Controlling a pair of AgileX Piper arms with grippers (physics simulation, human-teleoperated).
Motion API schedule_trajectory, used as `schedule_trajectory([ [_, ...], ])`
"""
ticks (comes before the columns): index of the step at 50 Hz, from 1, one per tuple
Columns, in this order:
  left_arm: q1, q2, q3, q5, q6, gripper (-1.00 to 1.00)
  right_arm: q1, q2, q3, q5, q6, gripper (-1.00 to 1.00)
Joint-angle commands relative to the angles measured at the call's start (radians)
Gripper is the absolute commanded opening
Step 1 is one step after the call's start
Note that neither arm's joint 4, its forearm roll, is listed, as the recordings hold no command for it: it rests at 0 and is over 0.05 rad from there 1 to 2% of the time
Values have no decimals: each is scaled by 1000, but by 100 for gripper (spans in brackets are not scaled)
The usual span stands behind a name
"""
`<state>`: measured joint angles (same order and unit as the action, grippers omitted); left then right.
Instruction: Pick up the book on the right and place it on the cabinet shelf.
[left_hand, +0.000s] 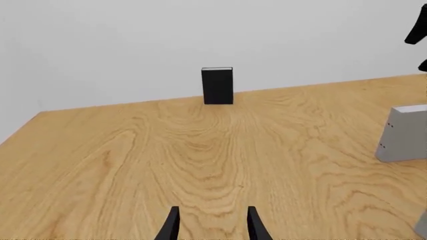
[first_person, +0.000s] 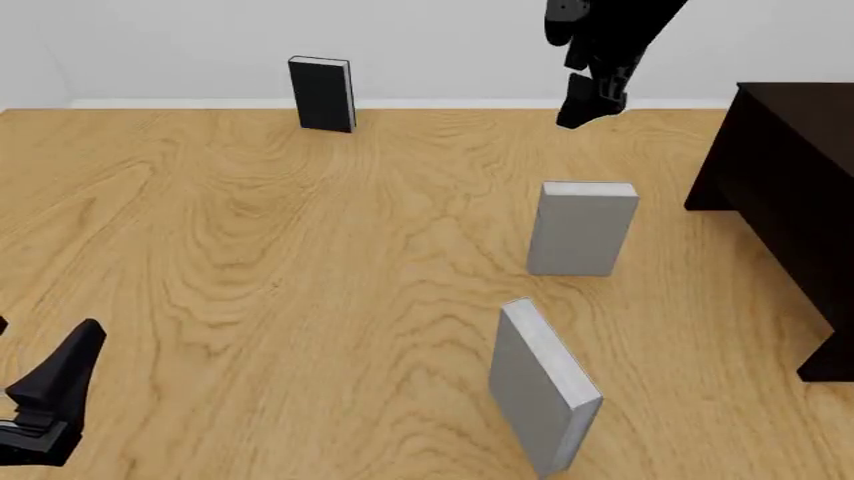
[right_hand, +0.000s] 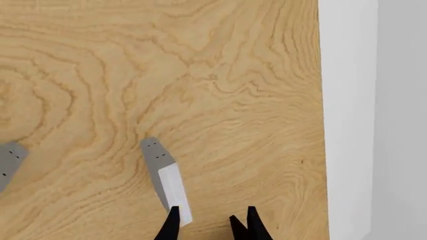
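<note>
From the left wrist view, the left gripper (left_hand: 210, 225) hung with fingers apart over bare surface (left_hand: 133, 160), the black book (left_hand: 217, 85) upright at the far edge. In the front view, the book (first_person: 582, 228) stood upright toward the right edge, near the cabinet (first_person: 787, 190), with the larger grey book (first_person: 541, 388) nearer the front; the right gripper (first_person: 587, 105) hovered above and beyond it, the closer arm. From the right wrist view, the right gripper's (right_hand: 208, 225) fingers were apart, the book's top edge (right_hand: 167, 182) running long just beside one fingertip.
</note>
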<state>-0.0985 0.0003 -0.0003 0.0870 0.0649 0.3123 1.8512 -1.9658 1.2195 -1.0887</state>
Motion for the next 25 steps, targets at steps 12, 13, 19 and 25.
schedule_trajectory([
  [12, -5, 2, -1, 15, -6, 100, 45, 44, 24, -1, 41, 100],
  [13, -5, 1, -1, 15, -6, 100, 47, 47, 22, -2, 43, 100],
  [19, -4, 2, -1, 16, -7, 100, 50, 49, 46, -17, 50, 100],
  [25, -6, 2, 0, 21, -6, 100, 59, 58, 54, -21, 62, 100],
])
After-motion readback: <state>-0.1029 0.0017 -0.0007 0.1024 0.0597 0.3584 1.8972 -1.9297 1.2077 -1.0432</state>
